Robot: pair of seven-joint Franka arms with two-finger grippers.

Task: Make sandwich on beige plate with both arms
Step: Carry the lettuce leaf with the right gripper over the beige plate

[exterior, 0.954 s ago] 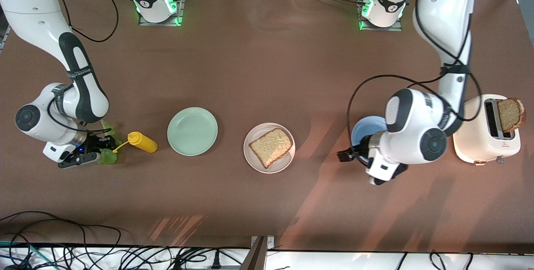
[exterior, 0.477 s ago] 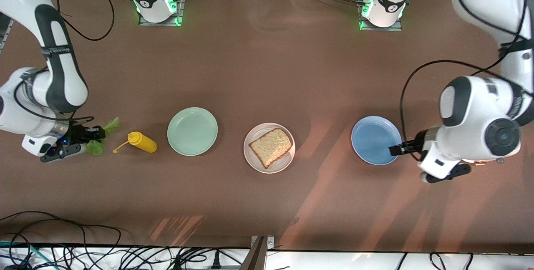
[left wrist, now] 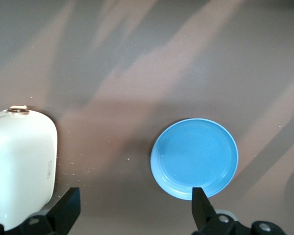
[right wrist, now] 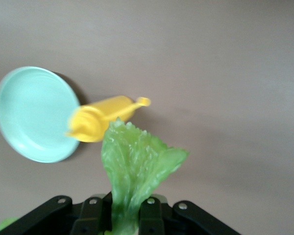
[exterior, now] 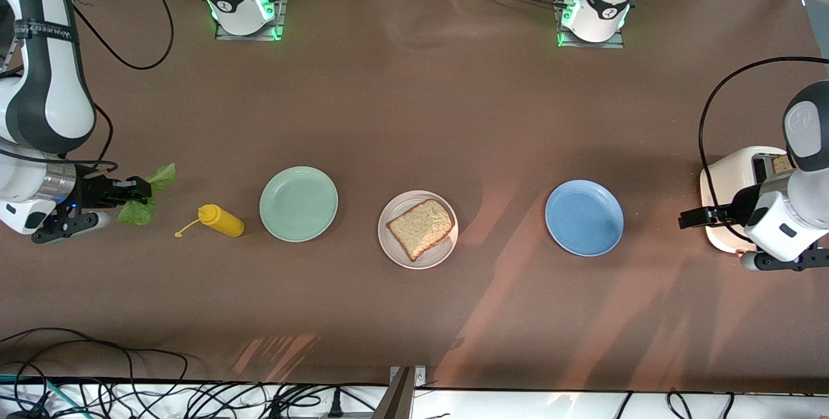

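The right arm's black two-finger gripper (exterior: pixel 133 193), clamped on a ruffled green lettuce leaf (exterior: pixel 147 192), hangs over the table's right-arm end; the round beige plate (exterior: pixel 418 229) bearing a brown bread slice (exterior: pixel 420 227) lies mid-table, toward the left arm; the left gripper (exterior: pixel 696 217), fingers apart, hangs empty over the white toaster (exterior: pixel 732 186).

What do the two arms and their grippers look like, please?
Both arms have glossy white rounded shells with dark grey joint sections, and loose black cables loop along them. Their white bases carry green lights and a red button on top. The right gripper and the left gripper are black with two fingers. The right arm bears a black band with small white lettering.
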